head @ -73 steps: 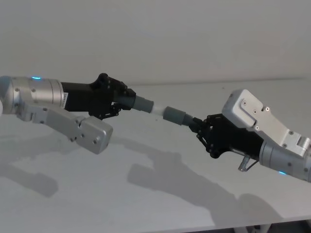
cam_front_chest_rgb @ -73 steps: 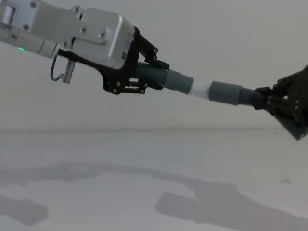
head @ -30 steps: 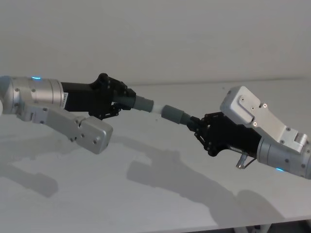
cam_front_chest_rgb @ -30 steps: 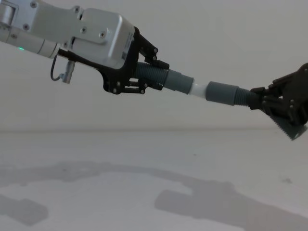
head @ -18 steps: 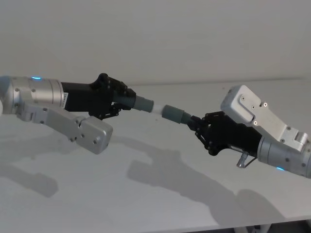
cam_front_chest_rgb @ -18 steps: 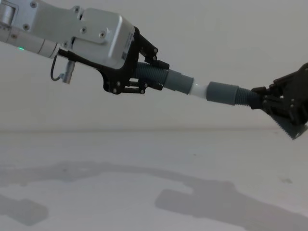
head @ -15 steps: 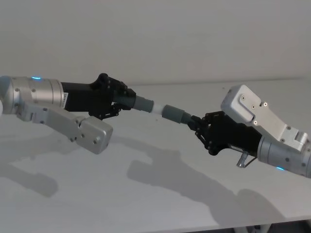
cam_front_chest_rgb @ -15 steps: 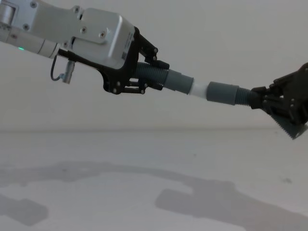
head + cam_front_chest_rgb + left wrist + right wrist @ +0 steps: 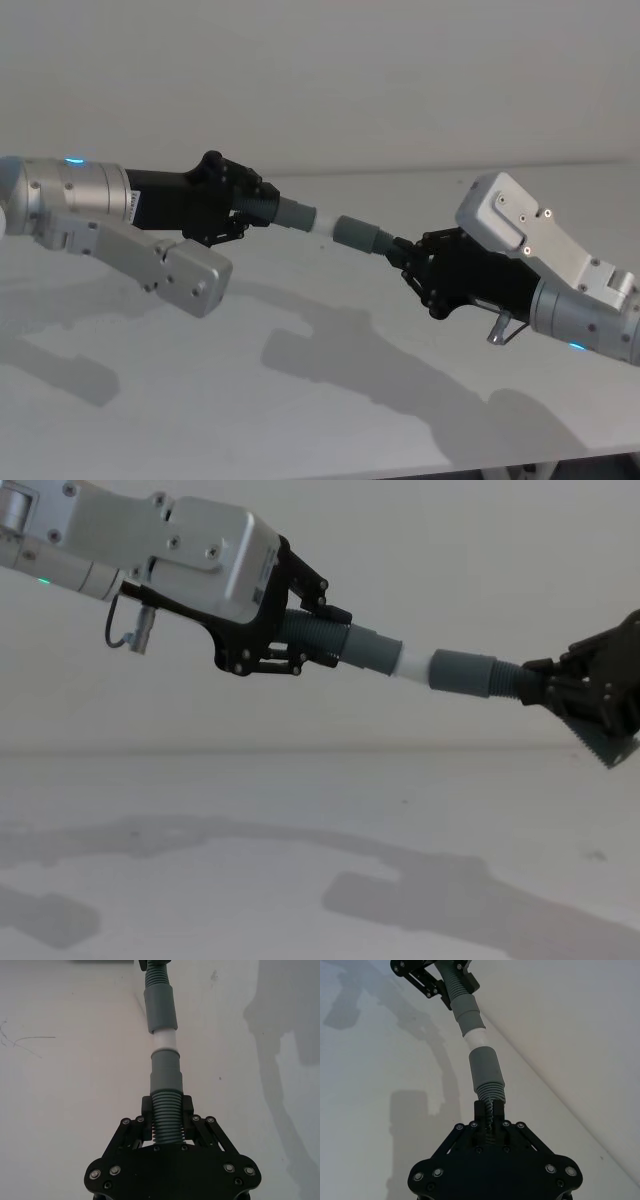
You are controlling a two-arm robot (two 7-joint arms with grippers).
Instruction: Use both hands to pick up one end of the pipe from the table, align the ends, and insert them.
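Above the bare white table, the left gripper and right gripper each clamped a hose piece, cuffs meeting before a plain wall.

Both arms reach inward above the table, the left gripper and right gripper facing each other, jaws clamped. A green light glows on the left wrist.

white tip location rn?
Head view, centre: the white tip is held above the table, its end in the right hand's grey cuff.
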